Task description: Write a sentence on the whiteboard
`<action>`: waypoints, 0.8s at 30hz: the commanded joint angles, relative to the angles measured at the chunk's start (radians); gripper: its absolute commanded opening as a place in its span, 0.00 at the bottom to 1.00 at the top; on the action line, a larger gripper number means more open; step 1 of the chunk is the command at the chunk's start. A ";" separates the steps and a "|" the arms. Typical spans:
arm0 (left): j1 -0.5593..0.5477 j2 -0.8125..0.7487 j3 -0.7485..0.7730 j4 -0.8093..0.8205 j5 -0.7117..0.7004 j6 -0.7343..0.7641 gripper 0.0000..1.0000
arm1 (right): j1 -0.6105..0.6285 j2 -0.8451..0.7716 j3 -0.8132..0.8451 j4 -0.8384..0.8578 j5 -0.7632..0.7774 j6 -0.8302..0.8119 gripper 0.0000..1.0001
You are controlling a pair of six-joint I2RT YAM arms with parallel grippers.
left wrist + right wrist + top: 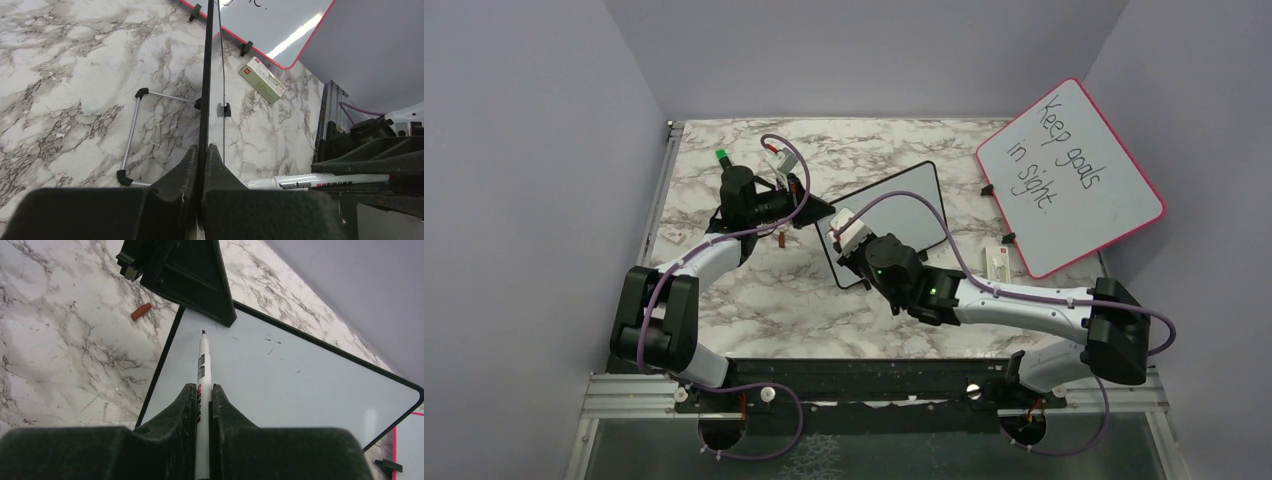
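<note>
a small whiteboard (889, 215) with a thin black frame and rounded corners stands tilted at the middle of the grey-veined marble table (754, 290). its glossy white face carries a few small dark specks in the right wrist view. seen edge-on from the left wrist, the frame is a narrow black line, and a thin metal wire stand (131, 135) with black tips rests on the table beside it.

the left arm rises from its base at 7 o'clock, folds at the elbow by the table's left side and runs its white forearm toward 1 o'clock. its black, wedge-shaped left pincer (809, 210) is pressed onto the whiteboard's left edge, one finger on each side of the frame.

the right arm bends at 4 o'clock and stretches low toward 10 o'clock. the right pincer (849, 235) pinches a slim white marker (202, 365) with red and black print on its barrel. the dark tip points at the board's upper left corner, just beside the left pincer; whether it touches the surface cannot be told.

a small reddish-brown cap (782, 240) lies on the marble at 9 o'clock from the whiteboard. at 2 o'clock a larger pink-framed board (1074, 180) leans against the wall with black handwriting reading "keep goals in sight". a small pale rectangular box (999, 262) lies flat near its lower edge.
</note>
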 commanded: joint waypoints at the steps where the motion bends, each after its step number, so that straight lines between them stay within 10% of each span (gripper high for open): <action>1: -0.006 0.033 -0.020 -0.068 -0.052 0.025 0.00 | 0.014 0.021 0.041 0.053 0.055 -0.017 0.01; 24: -0.006 0.034 -0.017 -0.069 -0.043 0.026 0.00 | 0.021 0.078 0.080 0.030 0.114 -0.022 0.01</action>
